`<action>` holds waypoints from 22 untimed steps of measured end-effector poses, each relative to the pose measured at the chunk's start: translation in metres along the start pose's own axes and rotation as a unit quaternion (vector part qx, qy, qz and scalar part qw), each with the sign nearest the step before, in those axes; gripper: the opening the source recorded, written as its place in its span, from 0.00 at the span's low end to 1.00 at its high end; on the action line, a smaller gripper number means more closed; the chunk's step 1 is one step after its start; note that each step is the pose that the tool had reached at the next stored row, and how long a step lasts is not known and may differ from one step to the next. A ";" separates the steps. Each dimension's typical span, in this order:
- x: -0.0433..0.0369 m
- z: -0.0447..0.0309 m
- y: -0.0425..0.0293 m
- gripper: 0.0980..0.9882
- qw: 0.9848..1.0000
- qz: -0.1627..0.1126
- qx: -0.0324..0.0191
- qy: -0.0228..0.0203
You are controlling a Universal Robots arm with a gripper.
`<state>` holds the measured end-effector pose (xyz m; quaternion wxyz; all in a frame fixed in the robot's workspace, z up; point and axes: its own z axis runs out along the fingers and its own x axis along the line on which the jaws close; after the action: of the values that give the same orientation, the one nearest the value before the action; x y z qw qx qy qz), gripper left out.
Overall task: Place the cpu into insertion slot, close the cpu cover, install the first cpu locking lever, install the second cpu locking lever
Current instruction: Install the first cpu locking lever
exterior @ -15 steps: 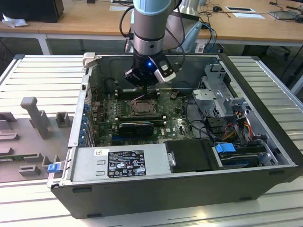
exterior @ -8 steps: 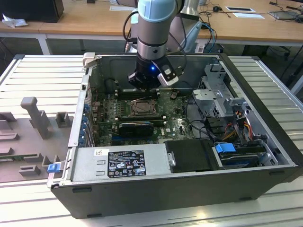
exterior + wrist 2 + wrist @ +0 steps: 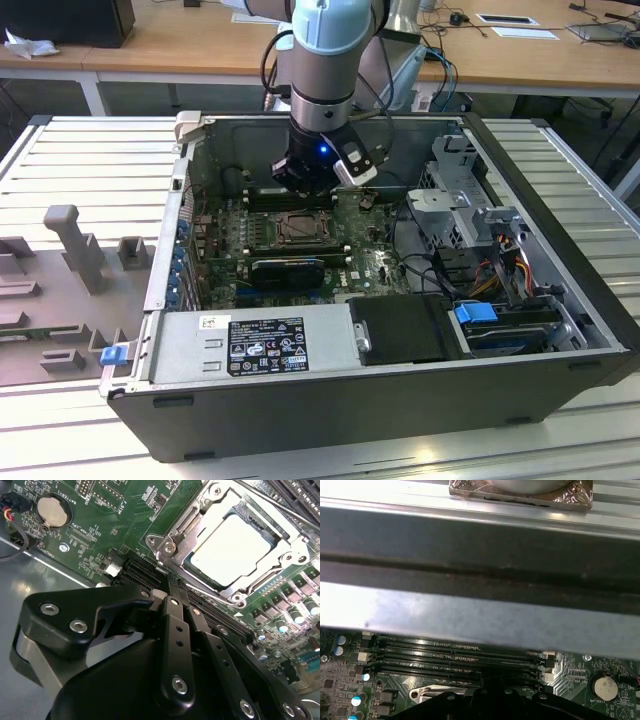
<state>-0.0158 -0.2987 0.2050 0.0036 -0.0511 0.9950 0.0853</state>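
Hovering inside the open computer case (image 3: 560, 250), the end effector (image 3: 172, 592) hangs just above the green motherboard (image 3: 115, 525), over the long black memory slots (image 3: 145, 570) that run along one side of the socket. Its two black fingers (image 3: 175, 630) lie pressed together with no gap between their tips, so it is clenched and grasps nothing.

In the second wrist view the cpu (image 3: 232, 545) lies flat in the insertion slot (image 3: 197, 572), its pale silver top level and square to the rim. The cpu cover (image 3: 205, 522) lies down flat around it, its window framing the chip, so the first two steps look done.

The locking levers are harder to judge. A thin metal rod (image 3: 280, 502) runs along the far side of the socket, but whether it is hooked under its catch I cannot tell. On the side nearer the fingers no lever can be made out clearly.

In the exterior view the socket (image 3: 298, 228) sits near the middle of the board, well in from the case walls, with the arm (image 3: 325, 60) standing above its far edge. By my reading the task is about half done or a little more, with the levers unconfirmed.
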 end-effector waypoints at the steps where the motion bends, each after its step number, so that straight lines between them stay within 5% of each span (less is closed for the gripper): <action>1: 0.0000 0.0006 -0.0001 0.01 1.000 0.000 0.000 0.000; 16: -0.0006 0.0001 -0.0003 0.01 1.000 0.000 0.001 0.000; 22: -0.0006 0.0015 -0.0006 0.01 1.000 0.000 0.006 0.001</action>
<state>-0.0152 -0.2990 0.2035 0.0031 -0.0512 0.9955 0.0796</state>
